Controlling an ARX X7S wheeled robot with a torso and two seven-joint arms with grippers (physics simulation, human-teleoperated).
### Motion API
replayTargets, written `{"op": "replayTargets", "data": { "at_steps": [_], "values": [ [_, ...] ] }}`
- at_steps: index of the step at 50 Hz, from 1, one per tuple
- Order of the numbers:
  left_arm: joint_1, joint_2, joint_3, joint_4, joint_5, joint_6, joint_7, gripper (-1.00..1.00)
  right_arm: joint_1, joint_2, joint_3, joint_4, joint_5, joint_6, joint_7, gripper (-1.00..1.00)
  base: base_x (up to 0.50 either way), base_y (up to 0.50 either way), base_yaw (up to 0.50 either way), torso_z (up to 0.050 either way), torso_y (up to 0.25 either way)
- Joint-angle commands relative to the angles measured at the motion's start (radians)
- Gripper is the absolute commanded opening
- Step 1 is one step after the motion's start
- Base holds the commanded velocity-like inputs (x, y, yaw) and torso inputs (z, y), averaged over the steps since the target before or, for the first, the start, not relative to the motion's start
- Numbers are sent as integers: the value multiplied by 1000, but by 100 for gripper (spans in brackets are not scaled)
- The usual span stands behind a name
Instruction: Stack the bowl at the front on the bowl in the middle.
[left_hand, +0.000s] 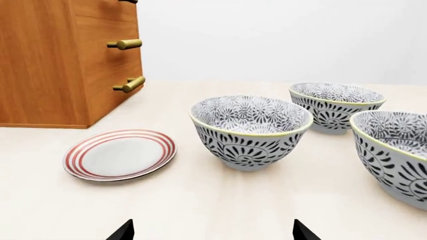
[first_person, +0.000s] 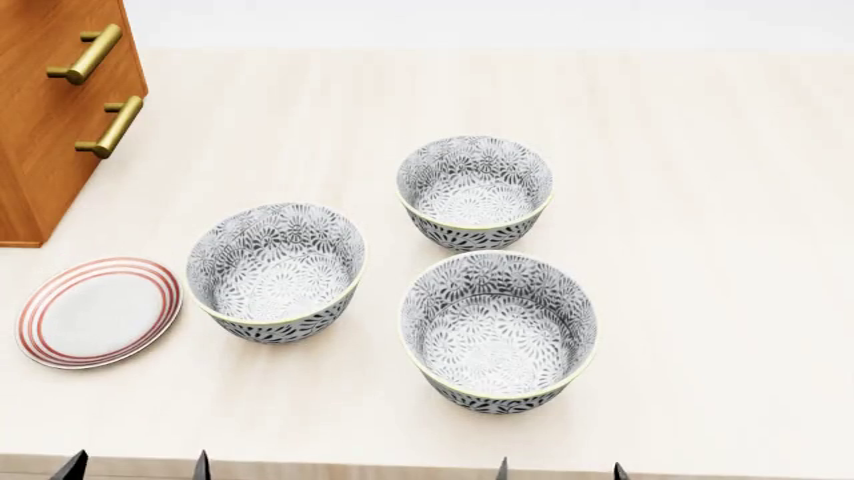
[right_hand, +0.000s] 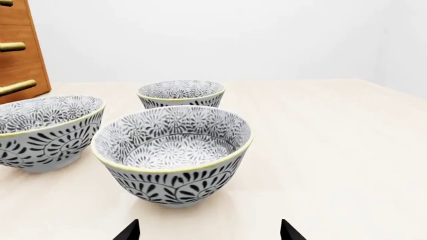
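Both hands open, empty; three patterned bowls (first_person: 499, 330), one striped plate (first_person: 96, 311).

Glossy glazed ceramic bowls (first_person: 498, 330) sit on a smooth matt tabletop (first_person: 707, 180) (pale wood-look), beside a wooden cabinet (first_person: 47, 110).

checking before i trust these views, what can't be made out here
- Both arms: outside every view; only dark fingertips show at the head view's bottom edge.
- Wooden drawer cabinet: cut off by the head view's left and top edges.
- Third bowl: cropped by the left wrist view's edge.
- Bowl bases: hidden by their own walls.
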Motion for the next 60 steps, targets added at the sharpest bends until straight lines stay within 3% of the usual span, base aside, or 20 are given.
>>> {"op": "replayTargets", "data": {
  "at_steps": [1, 8, 15, 20, 34, 53, 60],
  "values": [
    [-41, -21, 12, 271, -54, -324, -55, 100, 44, 40, -11, -209, 86, 258, 11, 100, 0, 0, 0, 0, 0],
    [-255, -31, -7, 455, -141, -680, -76, 100, 201, 81, 19, -427, 133, 590, 59, 100, 0, 0, 0, 0, 0],
    [-420, -31, -48, 523, -197, -848, -107, 100, 368, 115, 49, -558, 181, 855, 99, 100, 0, 0, 0, 0, 0],
    [-518, -29, -73, 548, -219, -933, -135, 100, 451, 127, 50, -590, 183, 938, 123, 100, 0, 0, 0, 0, 0],
    [-536, -49, -65, 540, -227, -913, -150, 100, 471, 140, 49, -637, 189, 994, 148, 100, 0, 0, 0, 0, 0],
    [-519, -70, -46, 537, -226, -872, -172, 100, 494, 141, 44, -613, 237, 1027, 120, 100, 0, 381, 0, 0, 0],
    [-515, -77, -35, 534, -227, -860, -174, 100, 497, 152, 17, -628, 216, 1021, 140, 100, 465, 0, 0, 0, 0]
  ]
}}
